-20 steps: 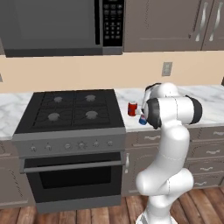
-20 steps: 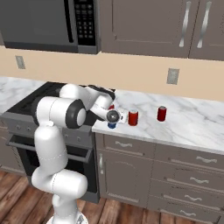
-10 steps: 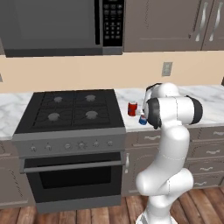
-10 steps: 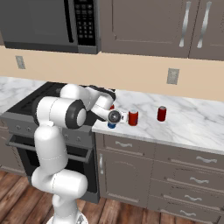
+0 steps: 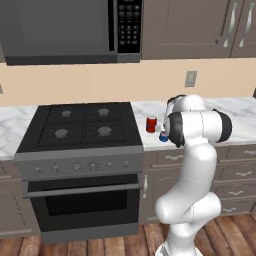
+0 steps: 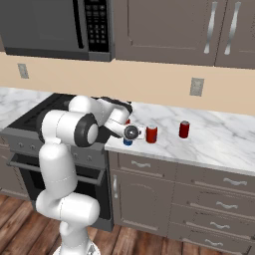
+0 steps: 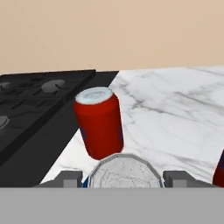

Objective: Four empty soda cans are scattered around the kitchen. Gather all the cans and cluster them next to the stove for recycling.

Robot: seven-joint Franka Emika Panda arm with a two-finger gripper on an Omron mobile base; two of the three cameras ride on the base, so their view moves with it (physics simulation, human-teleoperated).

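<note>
In the left base view the stove has a matte black four-burner top, a grey steel front with a row of round knobs, a dark oven window and a bar handle. To its right runs a white-grey veined marble worktop. A short cylindrical red can stands upright near the worktop's left edge, just beside the stove. Close to its right, towards the front edge, the bottom of a blue can peeks out from under the white arm, which hides the claw.

In the right base view the claw sits low over the worktop's left front corner. The blue can shows beneath its round wrist. A red can with a silvery top stands just right of it, and another red can stands farther right, towards the middle of the worktop. The stove lies behind the arm.

In the hand view the two dark fingers flank the silvery, embossed round top of the can, so the claw is clamped on this blue can. Behind it a glossy red can stands near the worktop's edge by the stove. A sliver of another red can shows at the right.
</note>
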